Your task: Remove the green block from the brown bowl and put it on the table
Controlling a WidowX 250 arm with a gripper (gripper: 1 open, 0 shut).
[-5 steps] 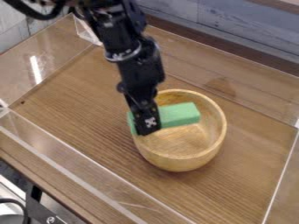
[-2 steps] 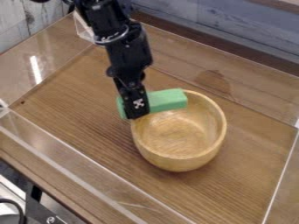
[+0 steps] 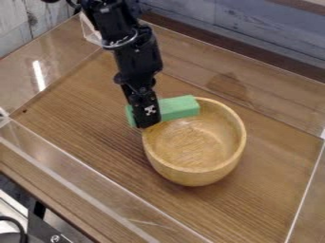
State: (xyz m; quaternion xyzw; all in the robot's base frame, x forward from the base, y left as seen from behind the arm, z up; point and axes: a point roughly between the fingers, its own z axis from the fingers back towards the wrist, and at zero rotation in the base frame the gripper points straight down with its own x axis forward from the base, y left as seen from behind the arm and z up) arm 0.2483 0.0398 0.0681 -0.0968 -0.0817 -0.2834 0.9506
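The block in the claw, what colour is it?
Bright green block, clearest in the camera view.

Setting: robot test bench, lab-like. Evidence: black robot arm (image 3: 124, 43) mounted over wood-grain table (image 3: 76, 119); clear acrylic walls (image 3: 57, 157) fencing work area.

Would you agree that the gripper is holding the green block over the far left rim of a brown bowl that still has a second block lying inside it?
Not quite: the camera view shows the brown bowl empty inside, with no second block. The rest holds: the gripper is holding the green block over the bowl's far left rim.
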